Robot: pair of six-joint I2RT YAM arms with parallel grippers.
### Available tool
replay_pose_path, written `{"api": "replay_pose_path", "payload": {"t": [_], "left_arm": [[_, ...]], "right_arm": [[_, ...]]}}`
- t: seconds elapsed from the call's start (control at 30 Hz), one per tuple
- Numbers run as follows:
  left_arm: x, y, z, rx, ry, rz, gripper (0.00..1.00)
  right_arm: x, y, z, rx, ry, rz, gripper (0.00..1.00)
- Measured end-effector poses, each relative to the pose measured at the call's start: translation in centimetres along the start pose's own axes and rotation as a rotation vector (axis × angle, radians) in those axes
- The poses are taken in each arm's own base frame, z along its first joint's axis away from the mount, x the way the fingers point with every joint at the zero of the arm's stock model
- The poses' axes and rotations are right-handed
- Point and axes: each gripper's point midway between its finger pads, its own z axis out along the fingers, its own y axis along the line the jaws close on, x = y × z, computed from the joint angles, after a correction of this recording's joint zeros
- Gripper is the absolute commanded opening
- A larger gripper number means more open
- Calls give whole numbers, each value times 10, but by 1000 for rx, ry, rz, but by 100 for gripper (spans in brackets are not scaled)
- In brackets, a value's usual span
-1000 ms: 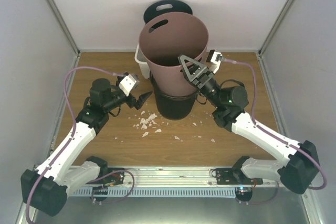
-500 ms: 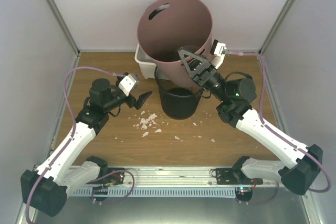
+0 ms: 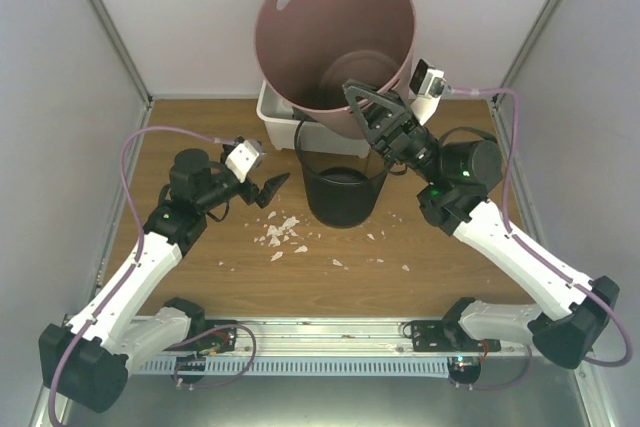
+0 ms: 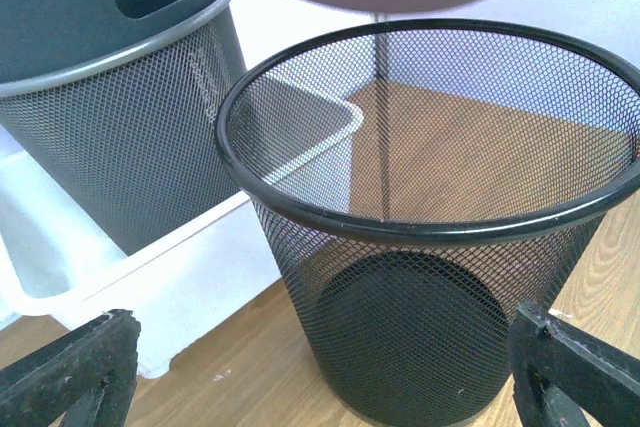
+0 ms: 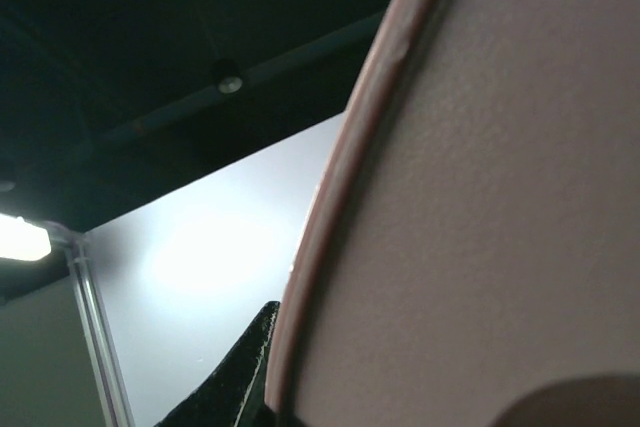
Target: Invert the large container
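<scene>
Our right tool (image 3: 365,107) is clamped on the rim of the large container (image 3: 335,42), holding it aloft above the mesh bin (image 3: 340,197). Its mouth is tilted upward, so we judge the flip not yet done. Our left tool (image 3: 272,187) hangs with fingers apart, holding nothing.

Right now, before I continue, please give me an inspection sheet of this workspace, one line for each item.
Surface: wooden table, scattered with white crumbs.
Job's things: large container held in the air, tilted, mouth toward the top camera, not yet upside down.
Clutter: black mesh bin upright under it; white tray holding a grey mesh bin.
Hands: right hand shut on the container's rim; left hand open, empty, facing the black bin.
Cables: purple cable on each arm, no snag seen.
Surroundings: white walls, metal frame posts.
</scene>
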Motion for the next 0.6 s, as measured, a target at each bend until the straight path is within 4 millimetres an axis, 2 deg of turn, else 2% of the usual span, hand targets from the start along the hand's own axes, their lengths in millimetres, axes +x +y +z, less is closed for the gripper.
{"api": "replay_pose_path", "payload": {"t": [0.17,0.4,0.6], "left_arm": [[-1,0,0,-1,-2,5,99],[-4,1,-1,-1,-7,6,99],[-19,3,-2,-6,-34,20,99]], "right_arm": [[-9,17,5,-45,5,-57,1],[-19,23,14,19,60,-187,1],[-50,36,7,156,60,-388,1]]}}
